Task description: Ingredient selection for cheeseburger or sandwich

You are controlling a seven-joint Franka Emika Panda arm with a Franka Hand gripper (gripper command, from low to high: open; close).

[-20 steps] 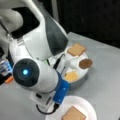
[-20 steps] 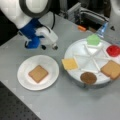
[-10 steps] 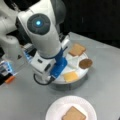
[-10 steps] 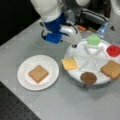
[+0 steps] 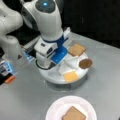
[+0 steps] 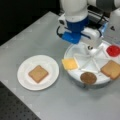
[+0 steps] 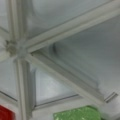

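One toast slice [image 6: 38, 73] lay on the white plate [image 6: 51, 64] nearest the camera. Beyond, at 3 o'clock, the divided tray [image 6: 75, 53] held one cheese square [image 6: 69, 64], one patty [image 6: 88, 77], one toast [image 6: 111, 69] and one tomato disc [image 6: 113, 50]. The gripper [image 6: 89, 47] hung over the tray's centre; whether its fingers were released or clenched could not be told. In the wrist view, lettuce [image 7: 77, 113] lay at 6 o'clock.

two toast squares [image 6: 37, 73] [image 6: 111, 69], one cheese square [image 6: 69, 64], one patty [image 6: 88, 77], one tomato disc [image 6: 113, 50], seemingly one lettuce piece [image 7: 77, 113], one plate [image 6: 23, 81]
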